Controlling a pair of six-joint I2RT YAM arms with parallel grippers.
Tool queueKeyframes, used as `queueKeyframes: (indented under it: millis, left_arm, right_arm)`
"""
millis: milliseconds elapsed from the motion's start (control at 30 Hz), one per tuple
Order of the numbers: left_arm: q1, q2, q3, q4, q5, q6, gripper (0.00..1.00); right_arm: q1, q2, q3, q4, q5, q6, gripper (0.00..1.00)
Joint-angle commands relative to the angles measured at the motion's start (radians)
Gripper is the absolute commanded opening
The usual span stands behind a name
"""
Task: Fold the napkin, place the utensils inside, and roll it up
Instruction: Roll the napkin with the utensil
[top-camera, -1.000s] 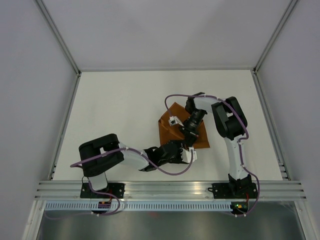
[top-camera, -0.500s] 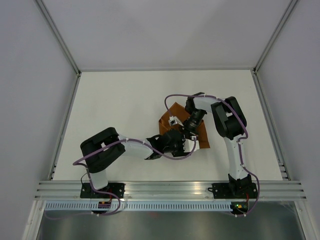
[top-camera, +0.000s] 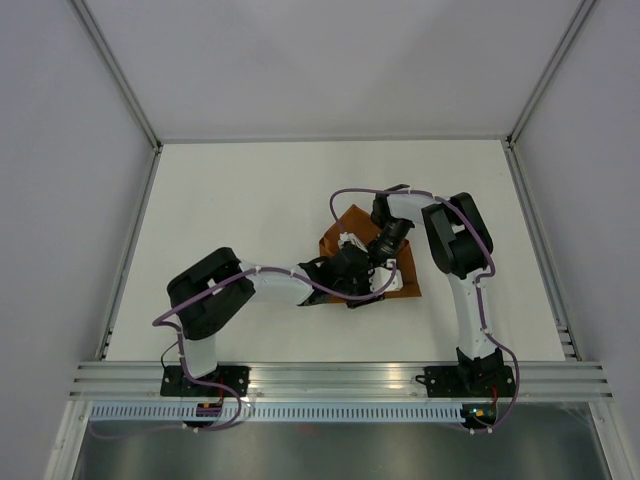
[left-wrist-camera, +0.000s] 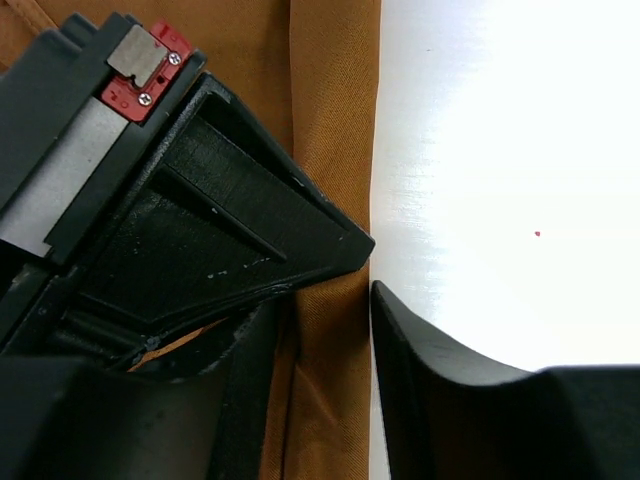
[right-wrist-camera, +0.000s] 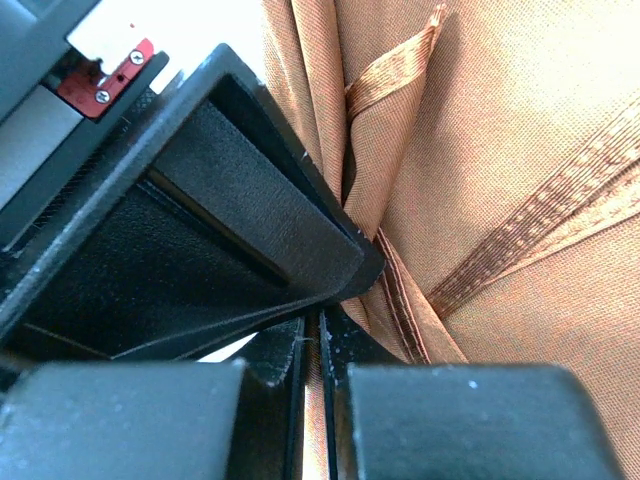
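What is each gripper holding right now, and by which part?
Right gripper seems shut on the napkin at a hemmed fold. Left gripper straddles its folded edge; a grip cannot be told.

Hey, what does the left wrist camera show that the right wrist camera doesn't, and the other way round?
Only the left wrist view: a wide stretch of bare white table beside the napkin's folded edge, which runs between the left gripper's parted fingers. Only the right wrist view: the napkin's stitched hems and overlapping layers, with the right gripper's fingers nearly together. Both: the rust-orange cloth, and the other arm's gripper filling the upper left.
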Motion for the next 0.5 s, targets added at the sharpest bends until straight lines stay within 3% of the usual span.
queueKeyframes:
  millis: [0,100,300,467]
  left_arm:
    - [-0.003,0.050,-0.017,-0.084,0.024,-0.057,0.50]
    - [-0.004,0.000,-0.078,0.017,-0.065,-0.063,0.57]
    - [-0.010,-0.098,-0.187,0.227,-0.191,-0.033,0.59]
    - [-0.038,-0.160,-0.252,0.321,-0.216,0.008,0.59]
  right_arm:
    - [0.009,0.052,0.005,0.151,0.090,-0.062,0.00]
    - [0.009,0.052,0.005,0.151,0.088,-0.062,0.00]
    - [0.009,0.060,0.014,0.148,0.088,-0.054,0.00]
    - [0.011,0.064,0.021,0.148,0.090,-0.048,0.00]
